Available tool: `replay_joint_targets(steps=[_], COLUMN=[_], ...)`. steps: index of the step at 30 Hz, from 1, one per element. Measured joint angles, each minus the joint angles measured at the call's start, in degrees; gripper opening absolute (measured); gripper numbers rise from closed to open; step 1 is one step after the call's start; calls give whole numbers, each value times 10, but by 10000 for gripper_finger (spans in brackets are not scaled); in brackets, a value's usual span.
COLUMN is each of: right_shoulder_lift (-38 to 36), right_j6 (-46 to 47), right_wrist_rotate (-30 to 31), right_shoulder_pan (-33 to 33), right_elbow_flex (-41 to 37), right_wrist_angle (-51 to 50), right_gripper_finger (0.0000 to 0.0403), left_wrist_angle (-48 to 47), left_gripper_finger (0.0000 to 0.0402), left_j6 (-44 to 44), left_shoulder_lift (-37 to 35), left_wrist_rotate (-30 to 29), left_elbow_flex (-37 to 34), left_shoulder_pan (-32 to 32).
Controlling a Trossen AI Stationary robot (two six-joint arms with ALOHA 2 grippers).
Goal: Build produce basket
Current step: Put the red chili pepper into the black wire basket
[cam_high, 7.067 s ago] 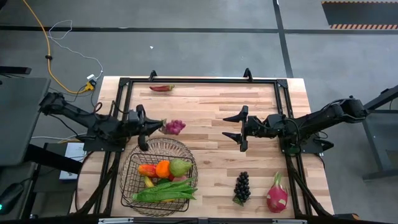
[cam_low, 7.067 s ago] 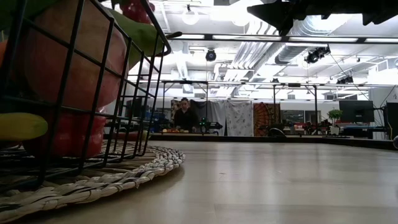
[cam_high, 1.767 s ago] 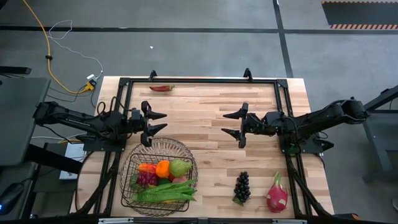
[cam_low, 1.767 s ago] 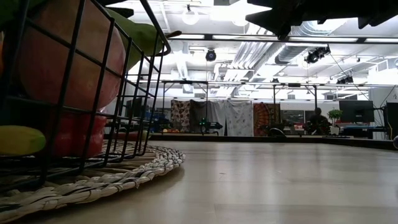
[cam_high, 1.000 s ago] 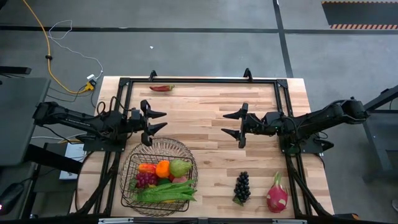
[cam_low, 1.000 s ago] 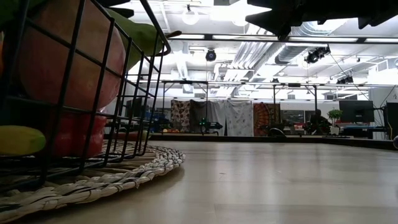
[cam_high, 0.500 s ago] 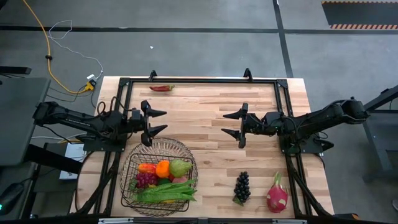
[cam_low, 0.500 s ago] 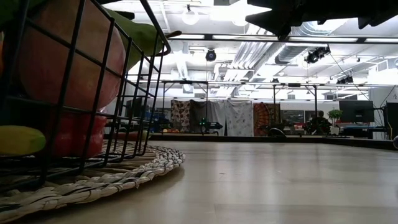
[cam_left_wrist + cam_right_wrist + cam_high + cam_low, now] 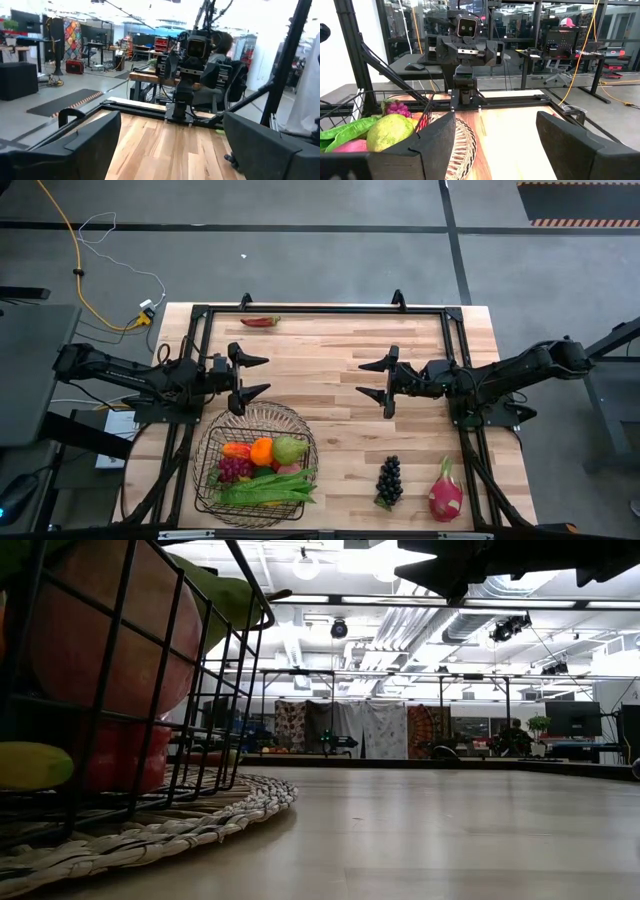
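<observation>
The rectangular dark wire-mesh basket [image 9: 255, 462] sits on a woven mat [image 9: 180, 825] at the near left corner of the pale wooden counter [image 9: 330, 395], close to the front edge. I see it holding an orange [image 9: 261, 451], a green pear [image 9: 289, 448], purple grapes [image 9: 233, 468] and long green beans [image 9: 265, 489].

My left tool [image 9: 248, 375] hangs just beyond the basket's far rim, fingers spread wide and empty. My right tool [image 9: 374, 381] hovers over the counter's middle, also parted with nothing between the fingers.

Between the two tools I have a broad bare stretch of wood. A dark grape bunch [image 9: 388, 480] and a pink dragon fruit [image 9: 445, 492] lie near the front right edge, and a red pepper [image 9: 260, 321] lies by the far edge.

The high, low and right wrist views show me the mat; only the right wrist view shows the fruit [image 9: 392, 131] heaped above the rim.
</observation>
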Motion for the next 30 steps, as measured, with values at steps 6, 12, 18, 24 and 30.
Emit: replay_joint_targets(steps=[6, 12, 18, 24, 30], right_shoulder_lift=[0, 0, 0, 0, 0], right_j6=[0, 0, 1, 1, 0], right_wrist_rotate=[0, 0, 0, 0, 0], right_shoulder_pan=[0, 0, 0, 0, 0], right_elbow_flex=[0, 0, 0, 0, 0], right_wrist_angle=[0, 1, 1, 1, -1], right_gripper_finger=[268, 268, 268, 268, 268], left_wrist_angle=[-20, -287, -485, -613, -611], left_gripper_finger=[340, 340, 340, 340, 340], left_j6=[-72, -196, -195, -187, -135], left_shoulder_lift=[0, 44, 156, 293, 407], left_wrist_rotate=[-113, -172, -114, -38, -23], left_elbow_flex=[0, 95, 243, 335, 350], left_shoulder_pan=[14, 94, 222, 331, 398])
